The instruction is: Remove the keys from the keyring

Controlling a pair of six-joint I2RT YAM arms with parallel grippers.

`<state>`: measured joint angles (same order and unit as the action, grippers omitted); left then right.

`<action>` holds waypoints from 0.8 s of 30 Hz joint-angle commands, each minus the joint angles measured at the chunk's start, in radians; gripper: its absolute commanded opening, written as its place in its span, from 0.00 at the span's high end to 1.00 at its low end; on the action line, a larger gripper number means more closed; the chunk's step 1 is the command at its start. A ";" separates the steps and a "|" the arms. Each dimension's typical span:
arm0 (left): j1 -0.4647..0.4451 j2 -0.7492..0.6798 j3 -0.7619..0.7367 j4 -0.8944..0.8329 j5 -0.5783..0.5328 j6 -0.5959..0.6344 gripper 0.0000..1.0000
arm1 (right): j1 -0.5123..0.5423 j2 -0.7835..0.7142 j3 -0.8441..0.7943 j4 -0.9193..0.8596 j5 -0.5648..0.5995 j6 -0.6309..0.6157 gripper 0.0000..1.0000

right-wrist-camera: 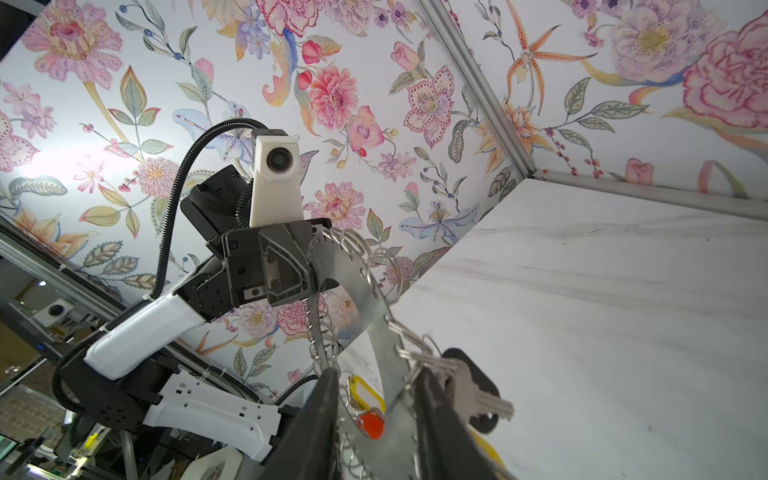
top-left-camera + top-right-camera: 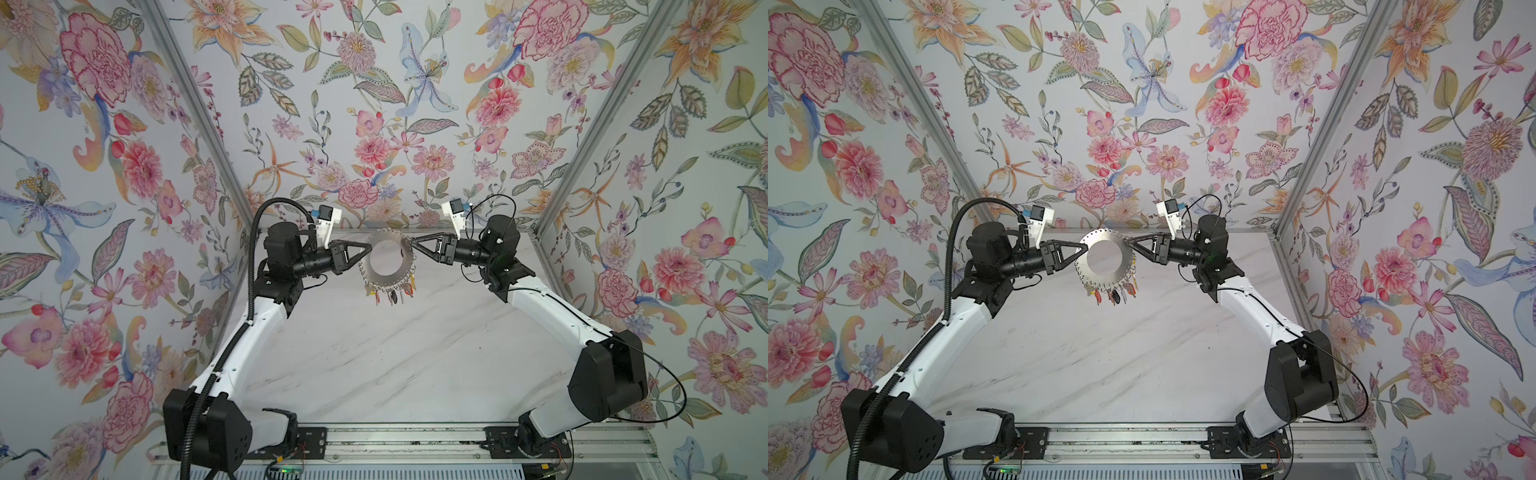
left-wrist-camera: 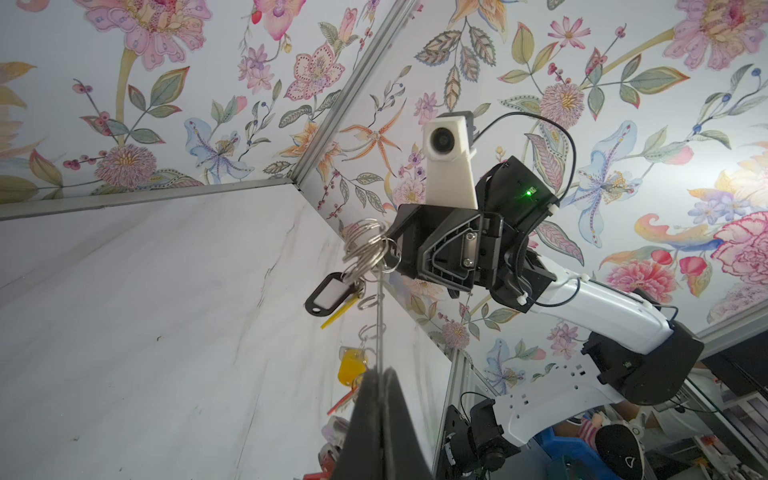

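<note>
The keyring point(image 2: 386, 282) point(image 2: 1106, 282), a flat grey disc with a big round hole and wire loops along its rim, hangs upright in the air above the table. The keys point(image 2: 390, 295) point(image 2: 1113, 295) dangle from its lower rim with yellow, red and orange tags. My left gripper point(image 2: 370, 249) point(image 3: 378, 372) is shut on the disc's left rim, which shows edge-on point(image 3: 379, 316) in the left wrist view. My right gripper point(image 2: 411, 242) point(image 1: 376, 372) is at the right rim, jaws apart on either side of the disc point(image 1: 357, 291). A silver key point(image 1: 478, 395) and black tag hang beside one finger.
The white marble table point(image 2: 395, 365) lies below, boxed in by flowered walls on three sides. Metal corner posts point(image 2: 582, 137) stand at the back corners. A rail point(image 2: 395, 440) with both arm bases runs along the front edge.
</note>
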<state>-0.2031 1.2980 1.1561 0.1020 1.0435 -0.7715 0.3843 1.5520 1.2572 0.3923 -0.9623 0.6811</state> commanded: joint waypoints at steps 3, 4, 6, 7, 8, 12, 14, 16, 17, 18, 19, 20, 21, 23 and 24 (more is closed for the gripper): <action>-0.002 -0.015 -0.010 0.110 -0.129 -0.106 1.00 | -0.040 -0.079 -0.010 -0.093 0.094 -0.121 0.53; -0.004 -0.017 -0.010 0.126 -0.149 -0.123 1.00 | -0.044 -0.097 -0.022 -0.114 0.119 -0.145 0.51; -0.013 -0.020 -0.013 0.138 -0.191 -0.140 1.00 | -0.044 -0.125 -0.041 -0.139 0.160 -0.176 0.49; -0.021 -0.023 -0.014 0.142 -0.219 -0.146 1.00 | -0.042 -0.140 -0.052 -0.144 0.174 -0.185 0.49; -0.026 -0.027 -0.016 0.147 -0.244 -0.153 1.00 | -0.041 -0.154 -0.067 -0.144 0.183 -0.192 0.49; -0.055 -0.071 -0.082 0.265 -0.408 -0.238 1.00 | -0.007 -0.233 -0.147 -0.138 0.260 -0.238 0.48; -0.075 -0.084 -0.095 0.292 -0.468 -0.252 1.00 | 0.028 -0.277 -0.191 -0.132 0.305 -0.283 0.47; -0.098 -0.095 -0.105 0.300 -0.531 -0.252 1.00 | 0.071 -0.322 -0.249 -0.101 0.365 -0.316 0.45; -0.108 -0.102 -0.115 0.310 -0.563 -0.258 1.00 | 0.093 -0.343 -0.273 -0.082 0.390 -0.329 0.45; -0.120 -0.109 -0.132 0.334 -0.592 -0.270 1.00 | 0.124 -0.367 -0.308 -0.053 0.421 -0.351 0.45; -0.133 -0.118 -0.154 0.365 -0.621 -0.284 1.00 | 0.154 -0.387 -0.341 -0.028 0.448 -0.382 0.44; -0.145 -0.125 -0.173 0.385 -0.651 -0.296 1.00 | 0.181 -0.409 -0.373 -0.003 0.482 -0.411 0.43; -0.159 -0.135 -0.192 0.408 -0.687 -0.307 1.00 | 0.218 -0.429 -0.410 0.033 0.522 -0.441 0.43; -0.188 -0.152 -0.222 0.435 -0.751 -0.316 1.00 | 0.285 -0.457 -0.468 0.103 0.567 -0.498 0.43; -0.207 -0.161 -0.237 0.452 -0.794 -0.318 1.00 | 0.318 -0.463 -0.487 0.129 0.600 -0.520 0.43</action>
<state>-0.3717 1.1816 0.9466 0.4068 0.4053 -1.0477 0.6292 1.1202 0.8215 0.3859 -0.4984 0.2852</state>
